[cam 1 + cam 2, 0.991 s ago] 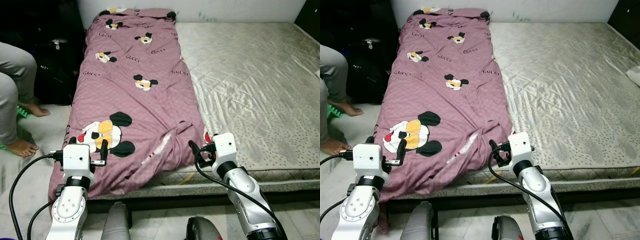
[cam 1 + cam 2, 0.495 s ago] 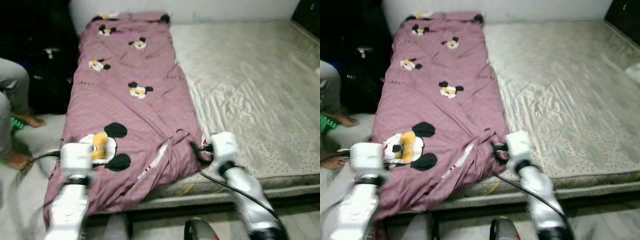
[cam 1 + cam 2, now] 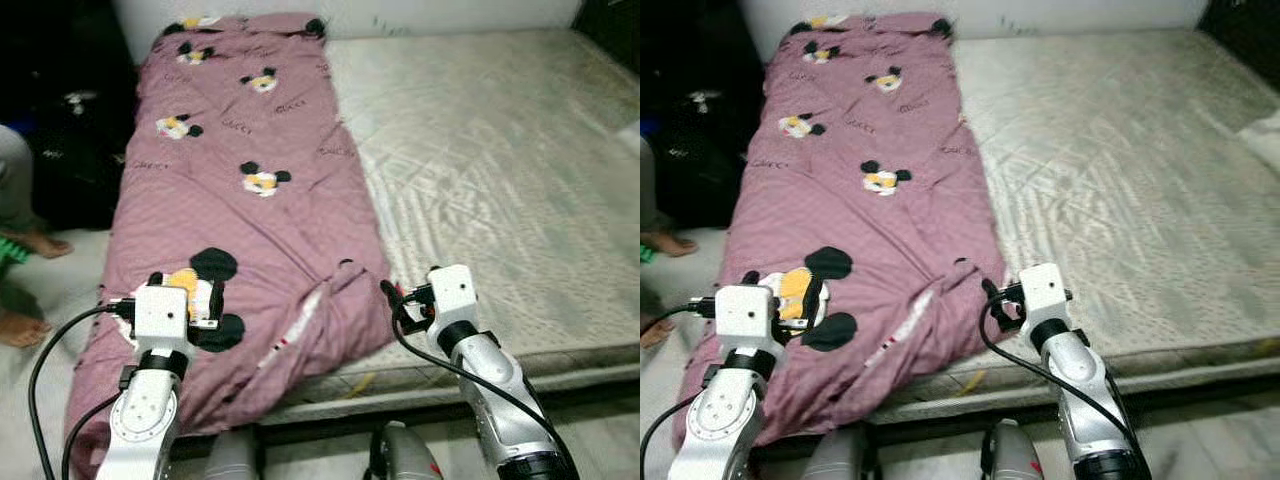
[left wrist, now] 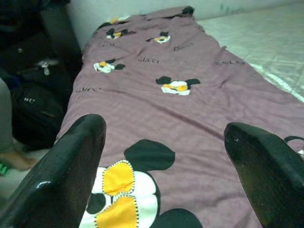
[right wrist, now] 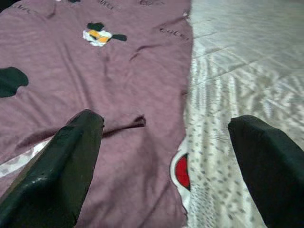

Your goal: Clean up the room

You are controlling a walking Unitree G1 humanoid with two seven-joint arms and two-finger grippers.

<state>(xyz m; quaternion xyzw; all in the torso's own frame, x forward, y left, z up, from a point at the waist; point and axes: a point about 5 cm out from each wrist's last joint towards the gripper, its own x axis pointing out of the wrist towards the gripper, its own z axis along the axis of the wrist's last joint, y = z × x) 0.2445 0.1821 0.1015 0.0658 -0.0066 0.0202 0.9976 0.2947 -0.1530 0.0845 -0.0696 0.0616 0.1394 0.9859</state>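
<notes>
With both sets of jaws gaping empty over the near end of the pink blanket (image 3: 250, 200) covering the mattress's (image 3: 500, 180) left strip, I fear my right gripper (image 3: 400, 300) pinches only the folded corner, bunching it.

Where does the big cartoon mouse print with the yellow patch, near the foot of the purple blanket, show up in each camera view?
Left eye view: big mouse print at lower left, beside the left gripper.
Right eye view: lower left.
Left wrist view: bottom centre, between the open fingers.
Right wrist view: I cannot identify it; a black patch sits at the picture's edge.
Shared landmark: the purple blanket edge against the mattress.
</notes>
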